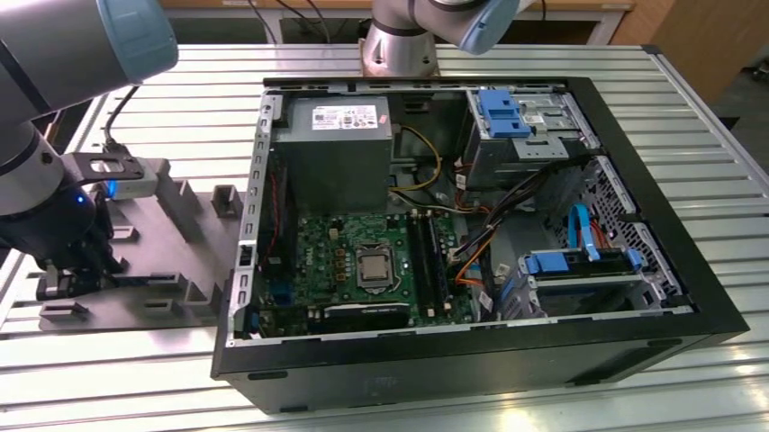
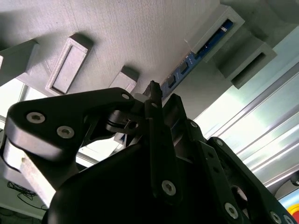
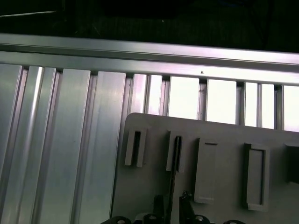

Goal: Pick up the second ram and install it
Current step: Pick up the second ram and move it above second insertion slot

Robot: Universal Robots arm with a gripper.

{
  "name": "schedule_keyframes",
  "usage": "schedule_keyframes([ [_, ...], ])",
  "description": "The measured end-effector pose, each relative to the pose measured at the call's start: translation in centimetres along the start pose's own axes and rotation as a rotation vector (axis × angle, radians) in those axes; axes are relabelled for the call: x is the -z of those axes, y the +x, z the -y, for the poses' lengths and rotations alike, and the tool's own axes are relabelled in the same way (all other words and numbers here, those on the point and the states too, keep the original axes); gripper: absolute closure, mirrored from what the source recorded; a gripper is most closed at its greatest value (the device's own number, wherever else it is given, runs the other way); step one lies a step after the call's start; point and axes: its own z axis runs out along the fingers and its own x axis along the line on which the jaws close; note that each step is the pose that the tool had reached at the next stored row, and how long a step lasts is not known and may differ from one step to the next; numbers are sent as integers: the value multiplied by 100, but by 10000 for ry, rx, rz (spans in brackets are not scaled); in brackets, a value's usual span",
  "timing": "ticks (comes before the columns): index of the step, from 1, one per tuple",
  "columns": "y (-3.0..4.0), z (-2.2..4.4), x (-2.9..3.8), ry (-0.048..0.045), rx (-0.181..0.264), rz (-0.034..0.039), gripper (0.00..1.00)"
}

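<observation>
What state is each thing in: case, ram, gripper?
computer case: on its side, open, side panel off.
second ram: standing on edge in a slot of the grey fixture, not in the case.
gripper: low over the grey fixture, at the ram's near end.

Hand (image 1: 68, 273) at grey fixture plate (image 1: 180, 256)

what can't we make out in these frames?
- Memory stick, second wrist view: its near end is hidden behind the end effector.
- Grey holder plate, exterior view: the arm covers the part under the end effector.
- Motherboard slots, exterior view: too small and dark to tell whether a stick is seated.
</observation>
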Motion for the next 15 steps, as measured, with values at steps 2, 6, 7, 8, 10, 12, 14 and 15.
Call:
schedule_keyframes([
  [2,4,5,1,-1,-2,0,73],
  [6,9,21,2,0,-2,0,73],
  [7,9,23,2,0,-4,0,73],
  [8,10,24,2,0,-4,0,73],
  [10,10,24,2,0,-3,0,73],
  [12,11,25,2,0,-3,0,73],
  [14,11,25,2,0,-3,0,73],
  [15,11,25,2,0,-3,0,73],
])
